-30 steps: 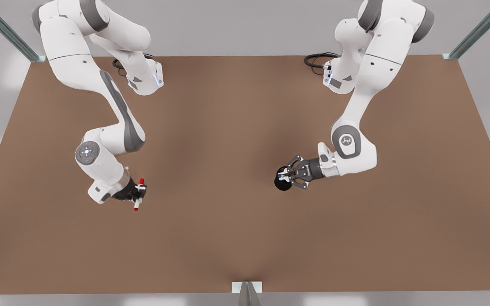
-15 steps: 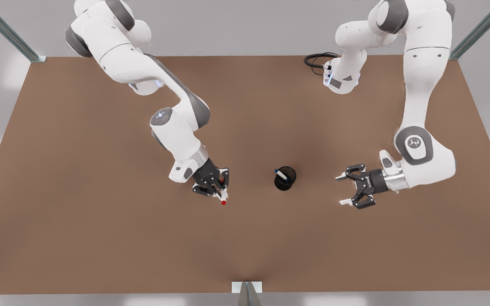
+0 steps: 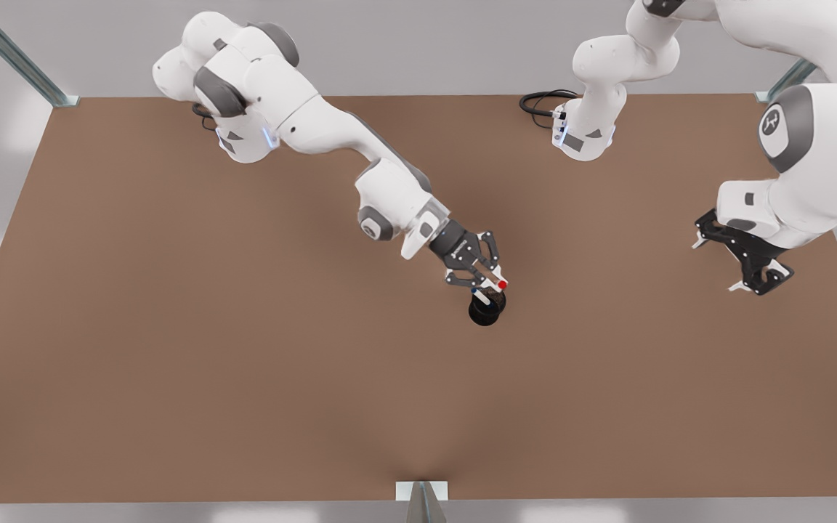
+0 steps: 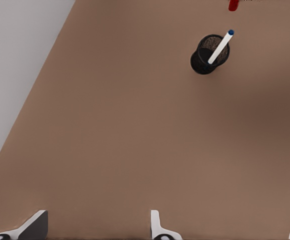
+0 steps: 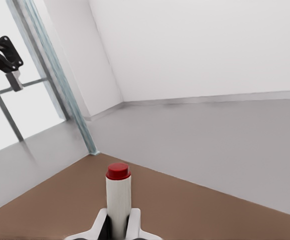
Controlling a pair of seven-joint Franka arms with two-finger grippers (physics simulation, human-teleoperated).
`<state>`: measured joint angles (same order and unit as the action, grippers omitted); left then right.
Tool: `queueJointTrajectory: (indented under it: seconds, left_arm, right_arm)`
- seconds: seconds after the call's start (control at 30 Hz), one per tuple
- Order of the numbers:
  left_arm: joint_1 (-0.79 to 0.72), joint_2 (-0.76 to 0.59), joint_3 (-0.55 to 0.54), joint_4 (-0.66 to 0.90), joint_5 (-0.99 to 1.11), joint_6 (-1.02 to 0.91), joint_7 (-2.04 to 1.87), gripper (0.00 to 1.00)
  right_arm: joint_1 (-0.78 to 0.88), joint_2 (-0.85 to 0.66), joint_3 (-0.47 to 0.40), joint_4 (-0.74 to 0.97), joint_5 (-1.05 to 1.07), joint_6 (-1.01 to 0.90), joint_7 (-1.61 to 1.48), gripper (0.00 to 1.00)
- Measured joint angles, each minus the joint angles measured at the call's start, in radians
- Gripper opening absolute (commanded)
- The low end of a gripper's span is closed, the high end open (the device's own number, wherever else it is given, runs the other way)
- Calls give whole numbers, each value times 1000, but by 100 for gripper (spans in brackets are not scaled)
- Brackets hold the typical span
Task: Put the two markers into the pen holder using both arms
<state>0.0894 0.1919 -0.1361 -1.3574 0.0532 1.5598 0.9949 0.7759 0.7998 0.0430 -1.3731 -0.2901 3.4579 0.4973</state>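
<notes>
Right claw (image 3: 487,280) sits just above the holder (image 3: 486,312), clamped on the red marker (image 3: 497,283). The right wrist view shows the barrel (image 5: 118,200) gripped upright between the fingers, red end up. The blue marker (image 4: 220,47) stands inside the holder, leaning on the rim. Left claw (image 3: 724,260) waits well away from the holder at the surface (image 3: 244,363) edge, fingers spread wide and empty.

Assessment: one marker is placed. The red one is not yet lowered in and let go.
</notes>
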Motion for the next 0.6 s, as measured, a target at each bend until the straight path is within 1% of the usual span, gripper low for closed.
queueJointTrajectory:
  seconds: [0.07,0.13,0.23,0.37,0.6]
  left_arm:
    - [1,4,0,-1,13,-12,-105,100]
    - [1,12,0,-1,20,-20,-198,100]
    - [4,26,0,-1,25,-28,-320,100]
    - [7,34,0,-1,28,-34,-455,100]
    - [7,44,2,-1,29,-35,-629,100]
  right_arm:
    - [33,35,-39,26,-9,19,9,21]
    - [43,57,-51,29,-14,33,12,21]
    - [37,69,-55,10,-27,48,14,21]
    - [43,119,-57,6,-50,58,11,21]
    - [58,180,-70,12,-64,65,2,21]
